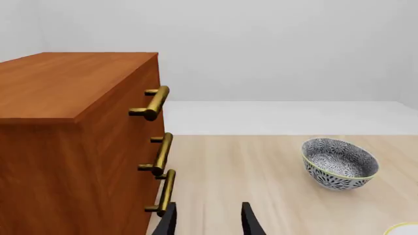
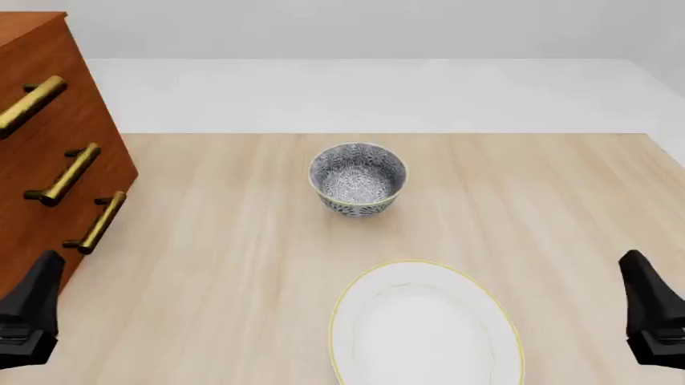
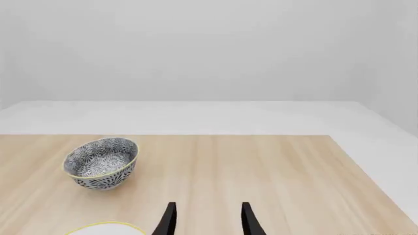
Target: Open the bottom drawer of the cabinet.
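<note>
Drawer job, nothing started. Bottom drawer (image 2: 66, 249) sits lowest in the cabinet (image 2: 48, 136) at far left of the table (image 2: 236, 241), flush w/ the two above, so shut as far as can be judged. Looks like stiff wood, rigid box on runners; prob. moderate drag, no flex, not fragile. Best hold: brass bar handle (image 2: 99, 223), across its mid-span, between the two posts, then a straight pull out along the drawer's travel. Smooth round metal, so likely slippery; needs a firm pinch or a hook behind the bar. Cabinet big and prob. heavy enough not to slide, but can't confirm.

Left gripper (image 1: 207, 220) close to that handle in the left wrist view, just beside its lower end, not touching; fingers apart by a moderate gap, holding nothing. Right gripper (image 3: 206, 218) well apart on the other side, also parted, empty, nothing near its tips.

Surface: pale wood-grain tabletop, flat, matte. Patterned bowl (image 2: 358, 179) near mid-table, well clear of the drawer front. White oval plate (image 2: 426, 325) w/ gold rim nearer the arms, right of centre. Room: plain white walls, white floor beyond the far edge. Path in front of the drawer looks open for the pull.
</note>
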Tool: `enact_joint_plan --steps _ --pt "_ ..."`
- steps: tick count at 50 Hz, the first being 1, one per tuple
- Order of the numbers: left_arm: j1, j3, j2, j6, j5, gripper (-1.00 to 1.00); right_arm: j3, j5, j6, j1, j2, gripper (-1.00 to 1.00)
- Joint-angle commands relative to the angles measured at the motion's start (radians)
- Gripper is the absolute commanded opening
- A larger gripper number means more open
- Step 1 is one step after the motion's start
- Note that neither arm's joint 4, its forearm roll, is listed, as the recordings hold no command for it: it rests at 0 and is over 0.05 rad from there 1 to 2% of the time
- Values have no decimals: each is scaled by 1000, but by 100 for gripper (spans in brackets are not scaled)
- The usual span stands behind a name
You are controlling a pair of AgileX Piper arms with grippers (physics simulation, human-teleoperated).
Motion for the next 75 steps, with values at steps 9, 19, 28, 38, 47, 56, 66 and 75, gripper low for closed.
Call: enact_joint_plan --steps 9,19,28,38,47,56,66,75 --pt "27 -29 -1 -28 -18 100 -6 9 1 -4 0 100" --pt "-121 -201 137 102 16 100 -8 13 1 -4 0 100" --pt "-198 -310 421 243 19 100 -8 12 1 -4 1 100" --pt "-109 -397 738 486 -6 100 -9 9 0 -4 2 100" --pt "-76 -397 750 715 112 100 -9 8 0 -3 3 100" --pt "-79 -388 769 938 224 100 -8 8 0 -3 5 100" --pt "-44 -340 744 1121 228 100 -8 7 0 -3 6 100" --pt "-20 -311 721 1200 230 100 -8 6 0 -3 5 100"
